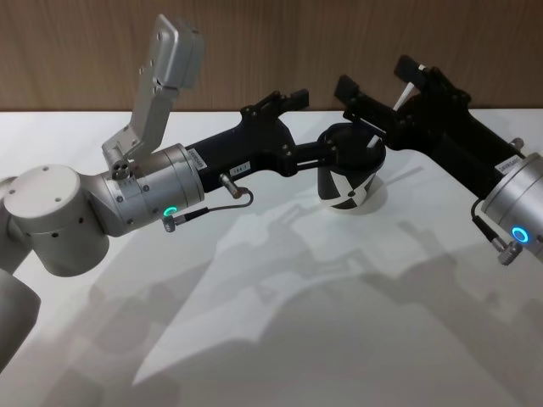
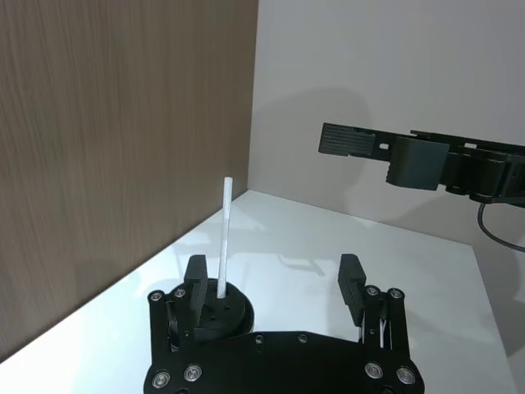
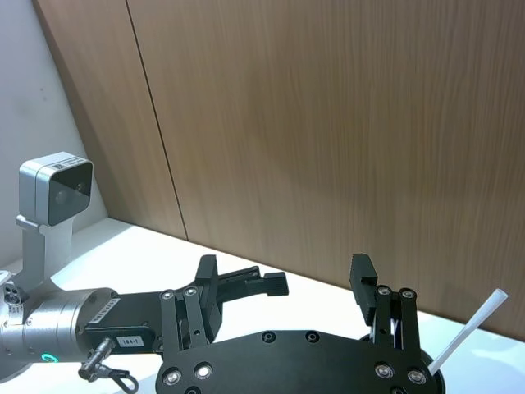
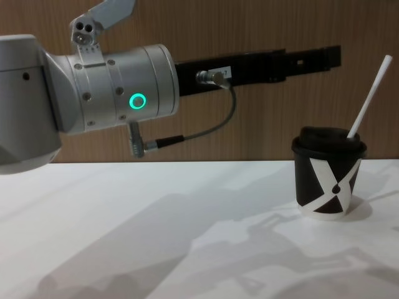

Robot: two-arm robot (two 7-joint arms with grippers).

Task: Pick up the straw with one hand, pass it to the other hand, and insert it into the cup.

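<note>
I'm seeing the straw already standing in the cup, leaning toward one o'clock through the lid, so neither arm needs to hold it. The left gripper is hanging wide open and empty above the cup, and the right gripper is likewise spread and empty alongside.

cup marking: a bold white X with a small black drop at its centre
left gripper label: small white tag on its black body, print starting with "184"
left wrist light: green ring, no text
</note>
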